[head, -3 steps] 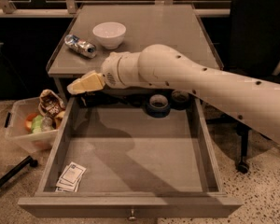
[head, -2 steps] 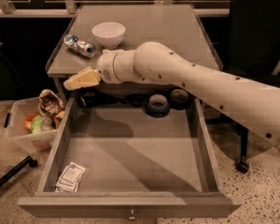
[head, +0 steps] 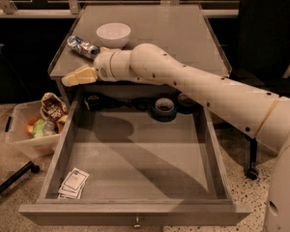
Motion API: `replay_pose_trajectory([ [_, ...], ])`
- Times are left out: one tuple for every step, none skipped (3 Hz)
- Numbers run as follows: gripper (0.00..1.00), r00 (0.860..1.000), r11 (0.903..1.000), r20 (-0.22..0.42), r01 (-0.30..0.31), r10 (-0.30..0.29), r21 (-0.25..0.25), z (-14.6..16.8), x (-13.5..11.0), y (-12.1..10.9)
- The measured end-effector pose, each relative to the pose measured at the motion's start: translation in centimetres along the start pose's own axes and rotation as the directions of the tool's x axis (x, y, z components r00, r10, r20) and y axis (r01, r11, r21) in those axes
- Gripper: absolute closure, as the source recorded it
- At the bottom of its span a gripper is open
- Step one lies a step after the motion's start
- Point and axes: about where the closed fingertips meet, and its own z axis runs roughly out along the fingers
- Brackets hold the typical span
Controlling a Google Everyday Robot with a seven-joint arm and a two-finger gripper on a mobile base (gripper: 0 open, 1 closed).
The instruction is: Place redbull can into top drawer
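Clutter fills a clear plastic bin [head: 20, 138] on the floor at far left; what lies in it is hard to make out. Just right of it stands the top drawer [head: 135, 163], pulled wide open, with a small stack of cards [head: 73, 182] in its front left corner and its knob [head: 135, 222] close to the bottom edge. Above, on the desk [head: 183, 33], the redbull can [head: 83, 46] lies on its side near the left edge. The end effector [head: 79, 76] hovers at the desk's front left edge, nearer the camera than the can and apart from it, not touching. Whether the end effector is apart or together cannot be told from this angle; nothing shows in its grip. A white bowl [head: 113, 34] sits just right of the can. The arm [head: 198, 88] runs from there to the right edge, where it is cut off, and it hides part of the desk's front. Under it, at the drawer's shadowed back, a dark tape roll [head: 163, 108] shows among dimmer shapes.
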Motion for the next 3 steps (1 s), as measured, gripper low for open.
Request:
replay_pose_trajectory([
  [0.0,1.0,0.9999,0.022,-0.013,0.013,0.007,0.5,0.3,-0.5],
  [0.0,0.998,0.9996,0.055,-0.016,0.015,0.025,1.4,0.5,-1.8],
  [0.0,0.997,0.9992,0.082,-0.015,0.012,0.036,2.5,0.6,-2.8],
])
